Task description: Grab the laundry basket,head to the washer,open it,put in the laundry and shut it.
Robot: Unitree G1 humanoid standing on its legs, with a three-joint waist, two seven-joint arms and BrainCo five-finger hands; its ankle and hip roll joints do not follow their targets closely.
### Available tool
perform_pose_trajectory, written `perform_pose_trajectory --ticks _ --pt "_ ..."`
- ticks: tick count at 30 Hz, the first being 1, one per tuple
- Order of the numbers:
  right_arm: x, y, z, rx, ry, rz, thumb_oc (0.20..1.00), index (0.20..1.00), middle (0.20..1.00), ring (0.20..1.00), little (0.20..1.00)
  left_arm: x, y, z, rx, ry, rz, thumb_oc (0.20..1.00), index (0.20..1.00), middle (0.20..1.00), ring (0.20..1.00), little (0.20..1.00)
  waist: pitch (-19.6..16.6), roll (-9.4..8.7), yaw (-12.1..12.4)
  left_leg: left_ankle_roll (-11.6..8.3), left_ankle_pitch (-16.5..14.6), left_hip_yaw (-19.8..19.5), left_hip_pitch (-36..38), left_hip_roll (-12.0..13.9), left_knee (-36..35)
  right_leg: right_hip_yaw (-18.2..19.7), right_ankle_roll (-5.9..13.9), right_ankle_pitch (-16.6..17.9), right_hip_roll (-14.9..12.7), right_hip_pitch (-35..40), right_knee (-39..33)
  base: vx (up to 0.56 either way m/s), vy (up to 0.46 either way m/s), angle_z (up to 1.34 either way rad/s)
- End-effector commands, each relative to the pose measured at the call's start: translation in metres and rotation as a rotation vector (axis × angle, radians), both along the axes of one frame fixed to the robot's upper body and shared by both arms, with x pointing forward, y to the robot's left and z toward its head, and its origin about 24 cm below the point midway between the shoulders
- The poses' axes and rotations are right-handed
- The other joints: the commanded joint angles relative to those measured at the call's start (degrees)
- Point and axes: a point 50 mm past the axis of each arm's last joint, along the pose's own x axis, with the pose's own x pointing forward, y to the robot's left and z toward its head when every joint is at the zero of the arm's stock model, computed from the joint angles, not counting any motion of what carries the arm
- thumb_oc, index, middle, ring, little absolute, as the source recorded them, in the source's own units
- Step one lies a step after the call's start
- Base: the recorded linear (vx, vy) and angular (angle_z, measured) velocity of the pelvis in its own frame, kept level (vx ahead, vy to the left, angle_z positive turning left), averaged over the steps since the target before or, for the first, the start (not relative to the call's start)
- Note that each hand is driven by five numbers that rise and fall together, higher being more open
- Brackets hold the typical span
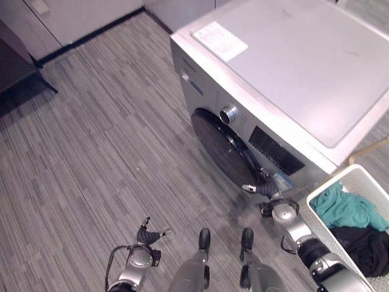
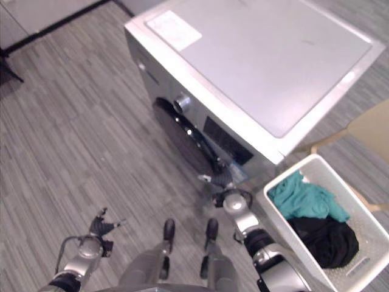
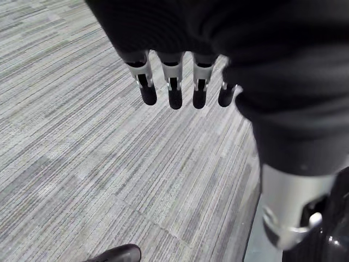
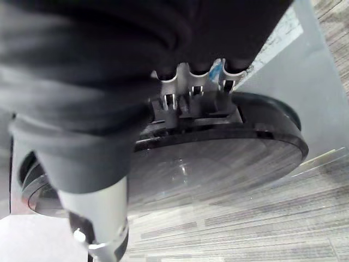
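The silver-grey washer (image 1: 292, 67) stands ahead on the right, its round dark door (image 1: 222, 149) facing me. My right hand (image 1: 262, 189) is at the door's near edge. In the right wrist view its fingers (image 4: 191, 90) curl into the door's handle recess (image 4: 210, 112). The door lies at or close to the washer's front; I cannot tell whether it is ajar. The white laundry basket (image 1: 351, 176) sits on the floor to the washer's right, holding a teal cloth (image 1: 343, 207) and a black cloth (image 1: 368, 246). My left hand (image 1: 146, 235) hangs low over the floor, fingers (image 3: 174, 93) relaxed and holding nothing.
A white sheet (image 1: 219, 39) lies on the washer's top. Dark furniture (image 1: 15, 61) stands at the far left by the wall. A tan chair-like piece (image 2: 371, 131) stands behind the basket. Striped grey floor (image 1: 103, 152) stretches to the left of the washer.
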Motion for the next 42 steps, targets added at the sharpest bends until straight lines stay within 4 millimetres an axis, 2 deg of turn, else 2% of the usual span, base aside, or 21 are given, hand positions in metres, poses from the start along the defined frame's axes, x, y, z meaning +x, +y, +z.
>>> perform_pose_trajectory --ticks 1,3,5,6,7,9,13,16,19,21,22,25,26,27,31,32,36,37,38,41,42 --pt "-0.003 0.084 0.028 0.16 -0.078 0.323 1.0 1.0 1.0 1.0 1.0 0.011 0.01 0.012 0.013 -0.073 0.045 1.0 1.0 1.0 1.0 1.0 2.0 -0.49 3.8 1.09 -4.4 -0.3 -2.4 -2.7 4.7 1.3 2.79 -11.1 -3.2 1.3 8.8 -0.05 -0.006 0.0" --pt "-0.006 0.13 0.063 0.236 -0.17 0.536 1.0 1.0 1.0 1.0 1.0 0.018 0.008 0.015 0.012 -0.088 0.042 1.0 1.0 1.0 1.0 1.0 2.6 -1.06 5.5 0.89 -4.2 -1.5 -2.9 -2.6 5.1 0.3 2.72 -11.5 -3.5 1.3 9.8 -0.01 -0.018 0.02" --pt "-0.007 0.143 0.074 0.258 -0.191 0.598 1.0 1.0 1.0 1.0 1.0 0.02 0.008 0.016 0.008 -0.093 0.042 1.0 1.0 1.0 1.0 1.0 2.7 -1.31 6.1 0.83 -4.2 -1.8 -2.9 -2.6 5.1 -0.1 2.68 -11.7 -3.6 1.4 10.0 0.01 -0.039 0.12" --pt "-0.011 0.165 0.095 0.302 -0.239 0.701 1.0 1.0 1.0 1.0 1.0 0.022 0.007 0.017 0.001 -0.102 0.04 1.0 1.0 1.0 1.0 1.0 2.8 -1.76 7.2 0.69 -4.3 -2.6 -2.5 -2.7 5.2 -0.8 2.59 -12.2 -3.6 1.9 10.5 0.01 -0.029 0.2" --pt "-0.011 0.165 0.095 0.302 -0.239 0.701 1.0 1.0 1.0 1.0 1.0 0.023 0.007 0.017 0.001 -0.102 0.04 1.0 1.0 1.0 1.0 1.0 2.7 -1.76 7.2 0.69 -4.2 -2.6 -2.7 -2.7 5.2 -0.8 2.59 -12.0 -3.6 1.8 10.4 0.03 -0.079 0.19" --pt "-0.014 0.195 0.138 0.349 -0.344 0.834 1.0 1.0 1.0 1.0 1.0 0.027 0.006 0.019 -0.017 -0.114 0.043 1.0 1.0 1.0 1.0 1.0 2.2 -2.86 9.6 0.48 -4.1 -4.6 -2.4 -2.9 5.3 -2.8 2.32 -12.9 -3.7 3.1 10.8 0.05 -0.11 0.61" --pt "-0.016 0.212 0.176 0.34 -0.482 0.886 1.0 1.0 1.0 1.0 1.0 0.032 0.008 0.022 -0.01 -0.118 0.029 1.0 1.0 1.0 1.0 1.0 2.0 -3.62 11.9 0.25 -4.0 -6.5 -2.2 -3.2 5.3 -4.4 2.04 -13.4 -3.7 4.1 10.5 0.03 -0.081 0.53" --pt "-0.002 0.203 0.183 0.302 -0.517 0.813 1.0 1.0 1.0 1.0 1.0 0.035 0.008 0.025 0.002 -0.123 0.005 1.0 1.0 1.0 1.0 1.0 2.4 -3.52 13.0 0.05 -3.6 -8.0 -2.4 -3.6 5.1 -5.4 1.82 -13.8 -3.6 4.3 10.7 0.0 -0.06 0.44" --pt "0.023 0.166 0.176 0.214 -0.513 0.655 1.0 1.0 1.0 1.0 1.0 0.035 0.011 0.027 0.016 -0.125 -0.016 1.0 1.0 1.0 1.0 1.0 3.0 -3.29 12.7 -0.27 -2.6 -8.6 -2.8 -3.7 4.0 -5.8 1.67 -13.6 -3.4 4.0 10.4 -0.02 -0.012 0.37" --pt "0.023 0.165 0.176 0.214 -0.513 0.655 1.0 1.0 1.0 1.0 1.0 0.035 0.011 0.027 0.016 -0.124 -0.016 1.0 1.0 1.0 1.0 1.0 3.0 -3.28 12.7 -0.27 -2.6 -8.5 -2.8 -3.7 4.0 -5.8 1.67 -13.6 -3.4 4.0 10.4 -0.02 0.012 0.18" --pt "0.024 0.144 0.166 0.159 -0.514 0.62 1.0 1.0 1.0 1.0 1.0 0.043 0.003 0.036 0.027 -0.166 -0.078 1.0 1.0 1.0 1.0 1.0 3.5 -3.68 11.4 -0.42 -2.3 -7.6 -2.8 -3.2 3.1 -5.1 1.81 -13.0 -3.1 3.5 9.7 -0.05 0.052 -0.04" --pt "0.004 0.118 0.133 0.089 -0.468 0.639 1.0 1.0 1.0 1.0 1.0 0.069 -0.016 0.063 0.081 -0.286 -0.194 1.0 1.0 1.0 1.0 1.0 4.1 -4.62 7.8 -0.66 -2.5 -4.9 -2.8 -2.4 2.4 -3.2 2.24 -12.1 -2.7 2.5 9.1 -0.04 0.052 -0.29" --pt "0.004 0.117 0.133 0.089 -0.468 0.639 1.0 1.0 1.0 1.0 1.0 0.069 -0.016 0.063 0.081 -0.286 -0.195 1.0 1.0 1.0 1.0 1.0 3.9 -4.6 7.7 -0.63 -2.4 -5.0 -3.0 -2.4 2.3 -3.2 2.26 -11.9 -2.7 2.3 9.0 -0.06 0.082 -0.74" --pt "-0.006 0.094 0.114 0.035 -0.427 0.632 1.0 1.0 1.0 1.0 1.0 0.088 -0.021 0.084 0.142 -0.371 -0.238 1.0 1.0 1.0 1.0 1.0 4.2 -5.18 5.1 -0.82 -2.7 -3.0 -3.2 -2.0 2.3 -1.9 2.6 -11.2 -2.5 1.2 8.8 -0.04 0.059 -0.71" --pt "-0.021 0.06 0.069 -0.06 -0.274 0.595 1.0 1.0 1.0 1.0 1.0 0.108 -0.014 0.106 0.202 -0.438 -0.207 1.0 1.0 1.0 1.0 1.0 4.0 -6.19 1.3 -0.61 -3.4 0.3 -3.5 -0.9 2.3 0.4 3.17 -9.8 -2.3 -0.5 8.2 -0.02 0.065 -0.7" --pt "-0.028 0.041 0.042 -0.093 -0.171 0.541 1.0 1.0 1.0 1.0 1.0 0.113 -0.002 0.113 0.229 -0.443 -0.157 1.0 1.0 1.0 1.0 1.0 3.9 -6.56 -0.3 -0.24 -3.8 1.8 -3.7 -0.5 2.7 1.4 3.4 -9.2 -2.3 -1.3 8.0 -0.01 0.077 -0.58" --pt "-0.039 0.01 0.008 -0.16 -0.021 0.461 1.0 1.0 1.0 1.0 1.0 0.117 0.035 0.12 0.296 -0.403 -0.027 1.0 1.0 1.0 1.0 1.0 4.1 -7.01 -3.0 0.42 -4.5 4.3 -4.6 -0.3 4.0 3.5 3.62 -8.1 -2.0 -2.9 7.7 -0.01 0.062 -0.66" --pt "-0.039 0.01 0.008 -0.16 -0.021 0.461 1.0 1.0 1.0 1.0 1.0 0.117 0.035 0.12 0.296 -0.403 -0.028 1.0 1.0 1.0 1.0 1.0 4.1 -7.02 -3.0 0.42 -4.5 4.3 -4.6 -0.3 4.0 3.5 3.62 -8.1 -2.0 -2.9 7.7 -0.01 0.077 -0.6" --pt "-0.042 -0.007 0.002 -0.177 0.011 0.416 1.0 1.0 1.0 1.0 1.0 0.114 0.058 0.122 0.352 -0.36 0.034 1.0 1.0 1.0 1.0 1.0 4.2 -7.05 -4.3 0.4 -4.5 5.3 -5.2 -0.1 4.4 4.1 3.75 -7.6 -1.9 -3.8 7.6 0.0 0.077 -0.5" --pt "-0.048 -0.028 -0.003 -0.161 0.04 0.337 1.0 1.0 1.0 1.0 1.0 0.104 0.085 0.12 0.405 -0.296 0.121 1.0 1.0 1.0 1.0 1.0 4.4 -7.18 -5.6 0.4 -4.4 6.1 -6.0 0.0 4.8 4.8 3.83 -6.7 -1.9 -4.7 7.1 0.01 0.076 -0.32" --pt "-0.057 -0.039 -0.009 -0.119 0.065 0.282 1.0 1.0 1.0 1.0 1.0 0.09 0.101 0.112 0.386 -0.253 0.203 1.0 1.0 1.0 1.0 1.0 4.4 -7.26 -6.2 0.4 -4.5 6.4 -6.5 0.1 5.2 5.0 3.89 -6.4 -1.8 -4.9 6.7 0.02 0.057 -0.27"
